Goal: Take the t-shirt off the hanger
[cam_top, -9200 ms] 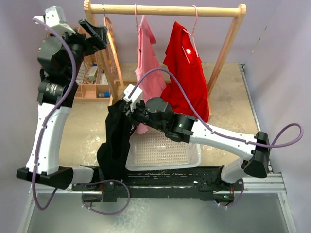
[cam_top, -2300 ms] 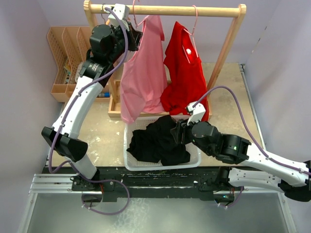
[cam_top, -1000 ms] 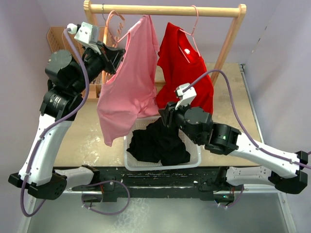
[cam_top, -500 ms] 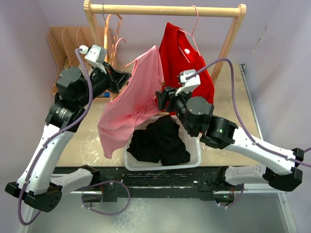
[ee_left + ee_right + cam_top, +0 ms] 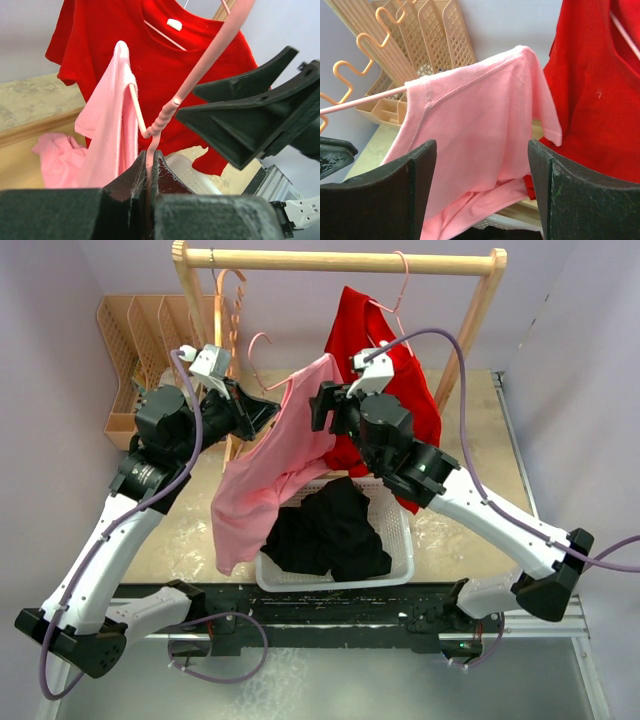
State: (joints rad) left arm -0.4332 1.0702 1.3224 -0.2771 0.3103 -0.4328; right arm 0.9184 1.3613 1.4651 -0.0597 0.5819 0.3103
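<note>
A pink t-shirt (image 5: 275, 465) hangs from a pink hanger (image 5: 258, 343) that is held off the rail in mid-air. My left gripper (image 5: 262, 410) is shut on the hanger's neck (image 5: 159, 125), just below its twisted wire. In the left wrist view the t-shirt (image 5: 107, 135) drapes over one hanger arm. My right gripper (image 5: 322, 405) stands open right beside the shirt's upper shoulder. From the right wrist, the pink t-shirt (image 5: 480, 125) shows beyond the wide-apart jaws of that gripper (image 5: 482, 165), and nothing is gripped. The bare hanger arm (image 5: 365, 100) sticks out to the left.
A red t-shirt (image 5: 385, 360) hangs on the wooden rack (image 5: 350, 258) right behind my right gripper. A white basket (image 5: 400, 530) below holds a black garment (image 5: 330, 530). Orange hangers (image 5: 232, 290) and a plastic organiser (image 5: 130, 330) stand at the back left.
My left arm has carried the hanger and pink t-shirt down and forward from the rail. The right gripper has risen from above the basket to the shirt's shoulder and opened wider.
</note>
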